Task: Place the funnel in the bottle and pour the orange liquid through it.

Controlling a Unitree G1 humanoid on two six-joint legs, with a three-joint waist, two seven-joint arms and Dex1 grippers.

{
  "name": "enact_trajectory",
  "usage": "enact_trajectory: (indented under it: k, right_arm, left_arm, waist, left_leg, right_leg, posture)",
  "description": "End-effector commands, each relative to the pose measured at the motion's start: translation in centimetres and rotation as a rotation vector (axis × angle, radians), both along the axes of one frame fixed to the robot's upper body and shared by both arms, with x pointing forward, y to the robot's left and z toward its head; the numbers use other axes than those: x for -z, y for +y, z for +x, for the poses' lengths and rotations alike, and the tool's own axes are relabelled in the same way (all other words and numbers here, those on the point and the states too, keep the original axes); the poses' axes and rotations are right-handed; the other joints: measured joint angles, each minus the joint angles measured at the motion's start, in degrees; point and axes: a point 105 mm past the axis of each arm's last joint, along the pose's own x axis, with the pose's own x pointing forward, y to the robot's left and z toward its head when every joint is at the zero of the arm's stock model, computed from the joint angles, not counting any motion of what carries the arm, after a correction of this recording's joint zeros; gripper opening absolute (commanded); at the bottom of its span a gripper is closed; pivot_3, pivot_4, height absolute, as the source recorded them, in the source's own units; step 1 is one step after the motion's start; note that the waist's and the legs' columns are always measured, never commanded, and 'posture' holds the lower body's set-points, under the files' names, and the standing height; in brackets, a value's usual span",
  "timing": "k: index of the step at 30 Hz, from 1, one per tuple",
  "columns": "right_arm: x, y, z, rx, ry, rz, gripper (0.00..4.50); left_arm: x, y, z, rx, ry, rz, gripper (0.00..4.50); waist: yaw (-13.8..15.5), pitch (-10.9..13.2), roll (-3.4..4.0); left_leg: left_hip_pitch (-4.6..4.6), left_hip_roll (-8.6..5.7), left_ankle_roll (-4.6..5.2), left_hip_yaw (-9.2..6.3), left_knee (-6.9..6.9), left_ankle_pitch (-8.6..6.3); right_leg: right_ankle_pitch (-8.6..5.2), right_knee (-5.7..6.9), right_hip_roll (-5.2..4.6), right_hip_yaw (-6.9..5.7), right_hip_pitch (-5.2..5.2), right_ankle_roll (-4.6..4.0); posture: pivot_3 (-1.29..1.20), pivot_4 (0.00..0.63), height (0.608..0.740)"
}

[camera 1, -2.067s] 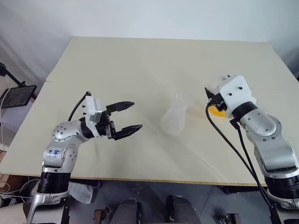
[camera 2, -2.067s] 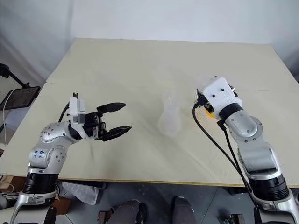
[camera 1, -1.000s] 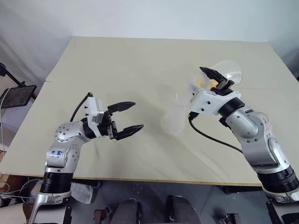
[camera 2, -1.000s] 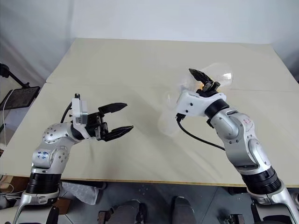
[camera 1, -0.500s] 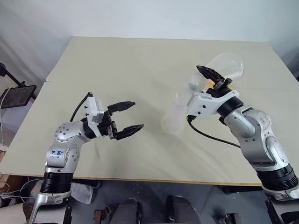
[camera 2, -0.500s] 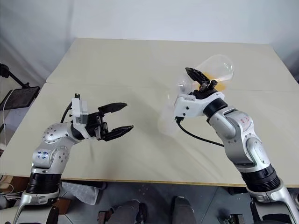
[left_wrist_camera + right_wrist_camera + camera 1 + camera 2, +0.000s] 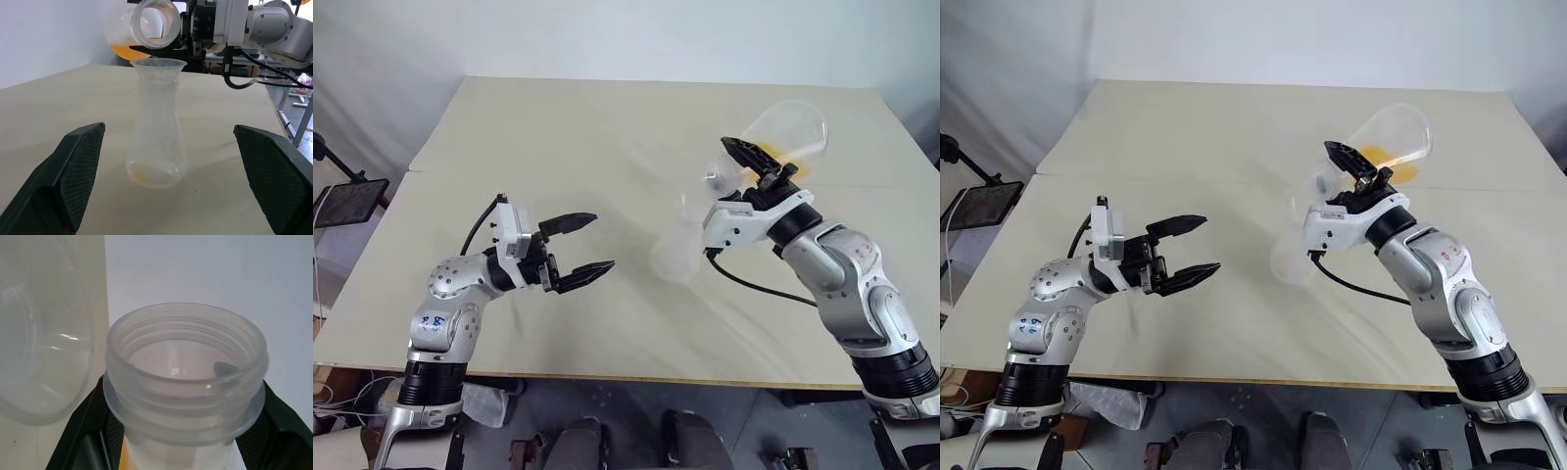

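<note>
The bottle (image 7: 677,250), a cloudy cone-shaped flask, stands upright on the pale tabletop (image 7: 607,127), roughly midway between its left and right edges and somewhat nearer the front edge than the far one. The funnel (image 7: 158,65) sits in its wide neck, cone upward, its rim a little wider than the neck. A faint orange trace lies at the bottom of the bottle, seen from the left wrist view.

The right gripper (image 7: 759,166) has its fingers clenched around the neck of a second, clearer flask (image 7: 783,132), held off the tabletop and tipped over close to level, mouth toward the funnel and base pointing toward the far right corner. The mouth hangs just above and beside the funnel's rim; whether it touches the rim is hard to tell. The orange liquid (image 7: 1393,157) pools along the low side of the tilted flask's body. In the right wrist view the threaded mouth (image 7: 186,362) of that flask rises between the black fingers, with the funnel's clear cone beside it.

The left gripper (image 7: 579,250) hovers above the tabletop toward the front left, well apart from the bottle, its fingers (image 7: 73,171) spread wide and grasping nothing, pointed at the bottle.
</note>
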Motion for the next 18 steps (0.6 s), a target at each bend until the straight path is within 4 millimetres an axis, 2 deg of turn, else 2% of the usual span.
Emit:
enact_trajectory:
  k: [1,18]
  right_arm:
    - [-2.33,-0.6,-0.46,0.014,-0.109,-0.002,2.49]
    - [-2.07,-0.61,-0.5,0.02,-0.188,-0.117,2.49]
  left_arm:
    - [-0.75,-0.15,-0.25,0.005,-0.038,-0.007,4.5]
    - [-0.86,-0.06,-0.29,0.0,-0.041,-0.006,4.5]
  waist:
    - [0.0,0.0,0.0]
    - [-0.04,0.0,0.0]
  left_leg:
    - [0.0,0.0,0.0,0.0,0.0,0.0]
    - [0.0,0.0,-0.01,0.0,0.0,0.01]
  right_leg:
    - [0.0,0.0,0.0,0.0,0.0,0.0]
    - [0.0,0.0,0.0,0.0,0.0,0.0]
  posture:
    - [0.0,0.15,0.74]
    - [0.0,0.15,0.74]
